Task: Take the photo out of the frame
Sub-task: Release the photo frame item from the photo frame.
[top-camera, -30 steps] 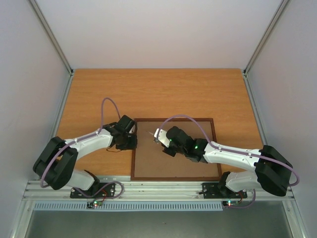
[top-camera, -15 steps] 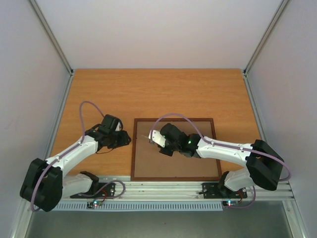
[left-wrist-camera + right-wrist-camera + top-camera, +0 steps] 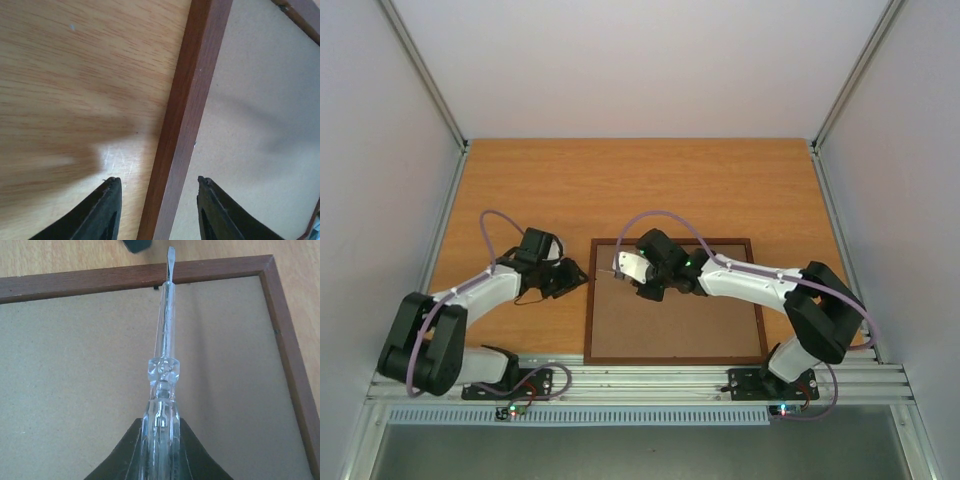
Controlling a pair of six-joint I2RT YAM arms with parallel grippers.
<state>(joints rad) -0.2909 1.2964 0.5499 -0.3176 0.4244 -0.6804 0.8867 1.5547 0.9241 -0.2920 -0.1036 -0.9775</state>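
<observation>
**Item 1, frame** (image 3: 676, 360). It lies flat on the desk (image 3: 520, 190) with its back up, so the fastenings can be reached from above. A brown backing board (image 3: 670, 330) fills the opening.

**Item 2, photo.** We see it in no view. We judge that it sits face down under the backing board, beneath and ahead of the right end effector.

**Item 3, right end effector** (image 3: 160, 427). It is clenched on the clear handle of a screwdriver (image 3: 165, 340) that runs straight ahead of the fingers. The flat tip lies over the inner edge of the side rail (image 3: 100, 280), beside a small dark mark. We take the mark for a retaining tab, though it is too small to be sure. We judge that the tool is held low and lengthwise in order to lever at that edge.

**Item 4, left end effector** (image 3: 157, 180). It is released, with its fingers spread. The same rail passes between and below them, with desk to one side and backing board to the other. We judge it is placed to steady the frame against the tool's push. We cannot tell whether it touches the frame.

**Item 5, views compared.**
- Only the top view shows both arms meeting that one rail from opposite sides.
- Only the right wrist view shows where the tip sits and the frame corner nearby.
- Only the left wrist view shows the open gap between the left fingers, which the top view is too coarse to show.
</observation>
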